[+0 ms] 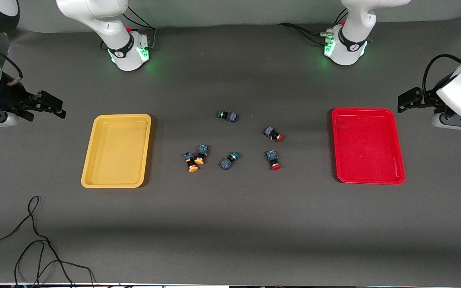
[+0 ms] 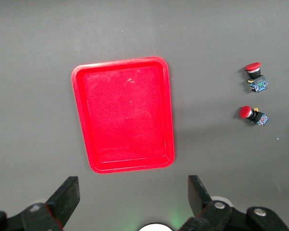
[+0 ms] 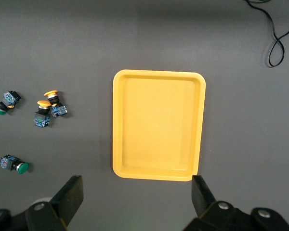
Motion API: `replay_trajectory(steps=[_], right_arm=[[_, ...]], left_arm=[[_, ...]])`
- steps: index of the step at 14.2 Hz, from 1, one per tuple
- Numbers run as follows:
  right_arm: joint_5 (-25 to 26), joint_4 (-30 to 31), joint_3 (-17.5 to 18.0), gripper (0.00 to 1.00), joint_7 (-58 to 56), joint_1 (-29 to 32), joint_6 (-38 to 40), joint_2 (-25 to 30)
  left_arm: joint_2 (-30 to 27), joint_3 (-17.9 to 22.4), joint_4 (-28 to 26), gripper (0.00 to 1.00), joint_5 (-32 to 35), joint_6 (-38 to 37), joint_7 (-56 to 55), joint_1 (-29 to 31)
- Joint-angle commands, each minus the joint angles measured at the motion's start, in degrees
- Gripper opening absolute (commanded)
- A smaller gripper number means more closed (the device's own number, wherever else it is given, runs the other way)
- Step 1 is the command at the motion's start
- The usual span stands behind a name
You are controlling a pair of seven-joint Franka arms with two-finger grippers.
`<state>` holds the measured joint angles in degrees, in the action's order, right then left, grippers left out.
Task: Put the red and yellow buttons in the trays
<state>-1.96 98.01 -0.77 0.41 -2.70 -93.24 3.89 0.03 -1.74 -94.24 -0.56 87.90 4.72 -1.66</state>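
Observation:
Two yellow-capped buttons (image 1: 193, 162) (image 1: 201, 155) lie together mid-table, toward the yellow tray (image 1: 117, 150). Two red-capped buttons (image 1: 274, 135) (image 1: 273, 160) lie toward the red tray (image 1: 367, 145). Both trays are empty. My right gripper (image 1: 56, 108) is open and empty, up over the table at the right arm's end beside the yellow tray. My left gripper (image 1: 404, 102) is open and empty, over the left arm's end beside the red tray. The left wrist view shows the gripper (image 2: 133, 199), red tray (image 2: 123, 113) and red buttons (image 2: 255, 77) (image 2: 253, 114). The right wrist view shows the gripper (image 3: 137, 199), yellow tray (image 3: 158, 125) and yellow buttons (image 3: 53, 102) (image 3: 42, 113).
Two green-capped buttons lie among the others: one (image 1: 227, 115) farther from the front camera, one (image 1: 229, 160) between the yellow and red pairs. A loose black cable (image 1: 34, 240) lies on the table near the front camera at the right arm's end.

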Motion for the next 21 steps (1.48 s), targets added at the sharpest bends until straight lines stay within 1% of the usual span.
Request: replay_trajectory(steps=[1,5,6,8,9,11,12,15,17,18,20,21], right_arm=[[-0.5,0.34,-0.02,1.0,1.43,-0.55,0.17,1.03],[-0.5,0.17,0.07,1.0,1.61,-0.64,-0.27,-0.63],[-0.5,0.17,0.85,1.0,2.04,-0.82,-0.53,-1.25],[-0.5,0.17,3.83,1.0,6.51,-0.99,-1.58,-2.92],[-0.5,0.25,6.11,1.0,7.57,-1.08,-2.72,-3.79],[-0.5,0.34,9.02,1.0,9.24,-1.17,-6.14,-6.86],[-0.42,0.25,11.12,1.0,10.82,-1.34,-8.07,-8.79],[1.68,0.34,16.75,1.0,11.8,-2.31,-14.31,-15.65],[5.89,0.43,18.26,1.0,11.89,-3.71,-20.28,-20.3],[6.87,0.43,18.52,1.0,11.89,-4.33,-22.31,-22.24],[6.97,0.87,19.05,1.0,11.89,-5.21,-26.01,-25.94],[6.97,2.17,19.05,1.0,12.07,-5.73,-28.11,-27.17]], left_arm=[[-1.35,0.43,-1.39,1.0,0.47,-0.27,0.2,-0.54],[-1.17,0.43,-1.39,1.0,0.47,-0.27,0.2,-0.45],[-1.08,0.43,-1.39,1.0,0.47,-0.18,0.2,-0.54],[-0.99,0.43,-2.08,1.0,0.47,0.17,-0.32,-1.06],[-1.17,0.25,-3.57,1.0,0.47,0.69,-0.67,-1.5],[-1.0,0.16,-5.16,1.0,-0.22,2.27,-5.22,-4.39],[-0.73,-0.1,-5.86,1.0,-0.23,3.41,-8.55,-6.41],[-0.38,-0.19,-11.12,1.0,-0.32,10.34,-18.74,-14.31],[1.45,-0.19,-12.11,1.0,-0.58,14.83,-26.3,-19.76],[2.51,-0.19,-12.02,1.0,-0.67,16.33,-29.73,-22.13],[3.92,-0.19,-12.02,1.0,-1.71,19.14,-37.46,-25.31],[4.54,-0.19,-12.02,1.0,-4.07,20.46,-41.42,-25.67]])
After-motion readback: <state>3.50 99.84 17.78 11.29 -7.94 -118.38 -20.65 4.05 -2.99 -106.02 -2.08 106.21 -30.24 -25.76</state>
